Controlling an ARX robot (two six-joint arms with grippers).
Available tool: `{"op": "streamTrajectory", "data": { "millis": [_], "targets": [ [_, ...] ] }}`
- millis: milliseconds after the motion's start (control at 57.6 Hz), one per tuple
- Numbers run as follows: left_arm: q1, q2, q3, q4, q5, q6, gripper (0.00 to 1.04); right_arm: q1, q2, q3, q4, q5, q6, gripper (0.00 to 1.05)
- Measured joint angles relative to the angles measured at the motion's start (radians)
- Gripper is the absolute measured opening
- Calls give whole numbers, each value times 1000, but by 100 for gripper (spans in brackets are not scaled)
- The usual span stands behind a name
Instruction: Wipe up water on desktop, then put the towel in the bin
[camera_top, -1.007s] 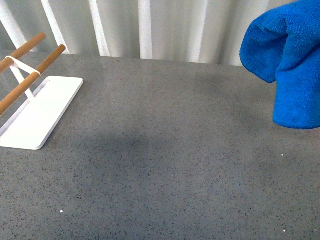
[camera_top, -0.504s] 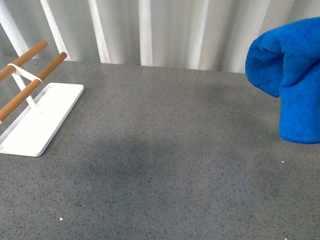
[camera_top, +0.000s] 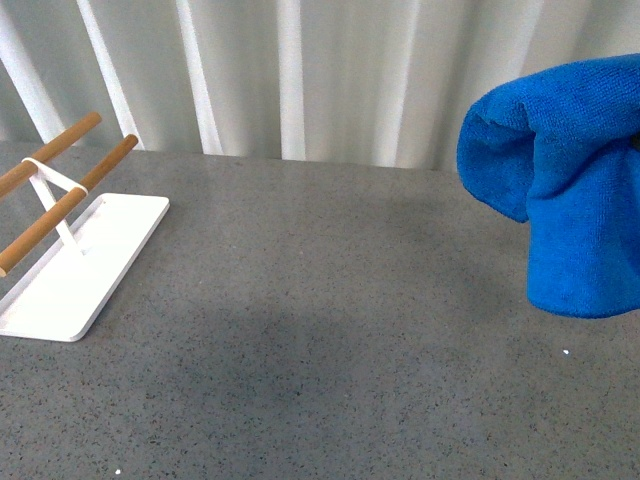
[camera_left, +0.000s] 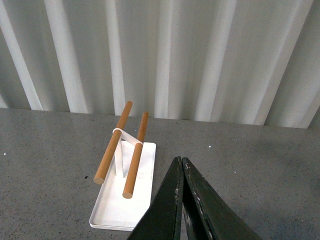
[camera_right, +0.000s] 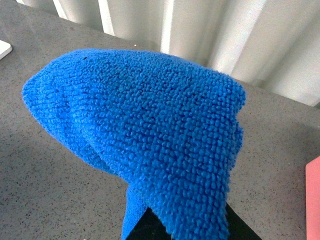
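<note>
The blue towel (camera_top: 565, 190) hangs folded in the air at the right of the front view, above the dark grey speckled desktop (camera_top: 330, 330). My right gripper is shut on the towel; in the right wrist view the towel (camera_right: 145, 130) drapes over and hides the jaws, so only dark finger bases show below it. My left gripper (camera_left: 181, 165) is shut and empty, held above the desktop (camera_left: 260, 180) next to the white tray. No water shows on the desktop. No bin is in view.
A white tray with two wooden rods (camera_top: 70, 265) stands at the left of the desktop and shows in the left wrist view (camera_left: 125, 195). A white corrugated wall (camera_top: 300, 70) runs behind the desk. A pink edge (camera_right: 313, 200) shows in the right wrist view.
The towel has shifted left and a little lower in the front view. The view has tilted, so the tray and the desk's back edge sit lower.
</note>
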Motion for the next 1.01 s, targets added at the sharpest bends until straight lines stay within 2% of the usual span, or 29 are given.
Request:
{"op": "streamTrajectory", "data": {
  "millis": [156, 747, 834, 1007],
  "targets": [
    [0, -88, 0, -86, 0, 0, 4, -6, -4, -2, -9, -2, 0, 3],
    [0, -261, 0, -257, 0, 0, 4, -12, -4, -2, -17, 0, 0, 3],
    [0, -397, 0, -426, -1, 0, 4, -12, -3, -2, -17, 4, 0, 3],
    [0, -433, 0, -436, 0, 0, 4, -11, 10, -2, -24, 18, 2, 3]
  ]
}}
